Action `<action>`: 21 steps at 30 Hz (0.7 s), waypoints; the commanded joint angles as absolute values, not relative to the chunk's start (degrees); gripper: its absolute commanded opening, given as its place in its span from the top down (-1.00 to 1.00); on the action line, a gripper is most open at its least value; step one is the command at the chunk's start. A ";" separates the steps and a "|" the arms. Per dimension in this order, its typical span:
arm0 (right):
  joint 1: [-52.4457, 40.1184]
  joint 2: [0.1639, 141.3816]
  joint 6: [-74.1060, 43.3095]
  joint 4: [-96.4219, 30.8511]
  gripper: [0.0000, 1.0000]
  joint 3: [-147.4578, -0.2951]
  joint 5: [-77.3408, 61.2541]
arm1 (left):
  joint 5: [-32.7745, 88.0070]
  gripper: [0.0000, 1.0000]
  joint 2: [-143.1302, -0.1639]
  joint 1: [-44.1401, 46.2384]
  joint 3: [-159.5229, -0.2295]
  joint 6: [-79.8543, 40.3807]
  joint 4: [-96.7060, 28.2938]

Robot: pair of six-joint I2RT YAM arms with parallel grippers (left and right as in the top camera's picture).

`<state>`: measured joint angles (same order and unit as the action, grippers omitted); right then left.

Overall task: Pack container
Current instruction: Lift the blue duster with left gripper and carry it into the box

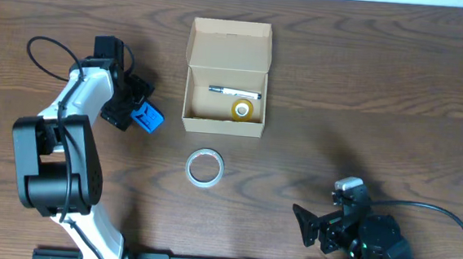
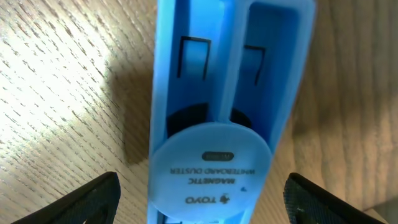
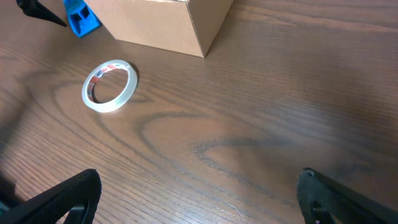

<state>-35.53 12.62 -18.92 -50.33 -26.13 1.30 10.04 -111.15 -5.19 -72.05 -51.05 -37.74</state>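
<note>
My left gripper (image 2: 200,186): fingers (image 2: 93,200) spread wide, a blue whiteboard eraser (image 2: 214,93) standing between them with bare wood showing on either side, so not clamped and touching neither pad as far as I can see. Eraser label reads upside down in my wrist view: "TOYO magnetic whiteboard duster". From overhead, the eraser sits at the tip of that gripper, on the left half of the table (image 1: 381,91). Taking the far edge of the table as 12 o'clock, the box (image 1: 222,127) lies at roughly 3 o'clock from the eraser, near but apart from it. Box is tan cardboard, lid flap thrown back toward 12 o'clock, open side up. Inside it: a pen (image 1: 236,91) lying crosswise, and just at 5 o'clock of the pen a small yellow tape roll (image 1: 243,109) against the near right corner. Outside, at 6 o'clock from the box and clear of its front wall, a clear tape ring (image 1: 205,167) lies flat on the wood. My right gripper (image 3: 198,177): fingers far apart, only bare table between them. It is raised at about 4 o'clock from the box, well apart from it; from its own camera the tape ring shows at 11 o'clock, with the box corner beyond.
</note>
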 commanded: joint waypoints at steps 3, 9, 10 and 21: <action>-35.38 12.36 -19.68 -50.43 -0.99 -26.17 1.69 | 9.04 -0.69 -114.63 -5.21 -73.03 -51.44 -38.94; -35.38 12.36 -19.68 -50.43 -0.99 -26.17 1.69 | 9.04 -0.26 -115.31 -5.21 -73.03 -51.33 -39.92; -35.38 12.36 -19.68 -50.43 -0.99 -26.17 1.69 | 9.02 -0.18 -115.31 -5.21 -73.03 -51.16 -40.16; -35.38 12.36 -19.68 -50.43 -0.99 -26.17 1.69 | 12.10 0.24 -115.18 -5.23 -75.22 -44.42 -43.51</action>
